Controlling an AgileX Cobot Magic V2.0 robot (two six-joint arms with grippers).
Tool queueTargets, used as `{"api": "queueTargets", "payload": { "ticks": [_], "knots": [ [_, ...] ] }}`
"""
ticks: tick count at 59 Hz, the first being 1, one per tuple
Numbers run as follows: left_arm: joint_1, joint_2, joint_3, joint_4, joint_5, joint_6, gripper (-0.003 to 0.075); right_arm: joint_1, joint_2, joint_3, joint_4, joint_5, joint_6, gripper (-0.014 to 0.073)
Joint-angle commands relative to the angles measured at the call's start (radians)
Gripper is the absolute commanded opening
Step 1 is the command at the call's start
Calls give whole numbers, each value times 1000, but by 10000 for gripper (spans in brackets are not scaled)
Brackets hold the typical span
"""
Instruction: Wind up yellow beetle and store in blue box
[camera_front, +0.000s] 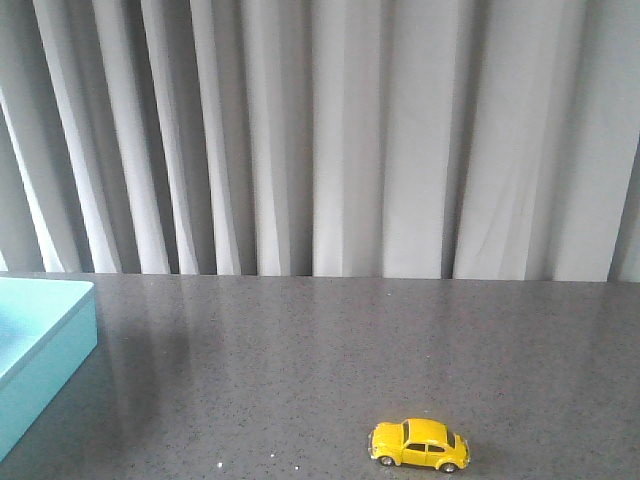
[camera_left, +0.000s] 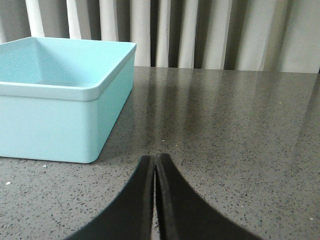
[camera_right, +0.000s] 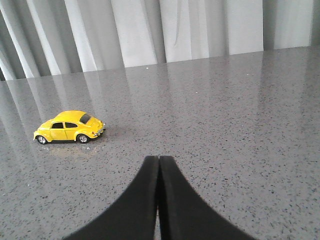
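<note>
The beetle (camera_front: 419, 444) sits on its wheels at the lower right of the front view, on the grey surface (camera_front: 330, 350). The box (camera_front: 40, 350) stands at the left edge, well apart. Left tool (camera_left: 154, 165) and right tool (camera_right: 159, 165) are both closed, empty.

Dark grey speckled table (camera_front: 300, 350), glossy, fills lower half of front frame. Yellow beetle (camera_front: 419, 445) sits on its wheels at bottom, right of centre. Blue box (camera_front: 40, 350) rests on the surface at left edge, cropped. The two well apart.
</note>
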Motion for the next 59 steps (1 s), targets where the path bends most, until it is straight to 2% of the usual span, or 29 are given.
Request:
{"api": "queueTargets", "payload": {
  "ticks": [1, 28, 41, 47, 50, 59],
  "knots": [
    [-7, -6, -15, 2, -69, -9, -6, -5, -9, -3, -11, -77, -7, -7],
    [-7, -6, -15, 2, -69, -9, -6, -5, -9, -3, 4, -120, -2, -7],
    [-7, -6, -15, 2, -69, -9, -6, -5, -9, -3, 116, -228, -2, -4],
    [-7, -6, -15, 2, -69, -9, -6, -5, -9, -3, 213, -261, -2, -4],
    [-7, -6, -15, 2, -69, -9, -6, -5, -9, -8, 237, -253, -5, -4],
    [-7, -6, -15, 2, -69, -9, -6, -3, -4, -95, 196, -139, -41, -4]
  ]
}}
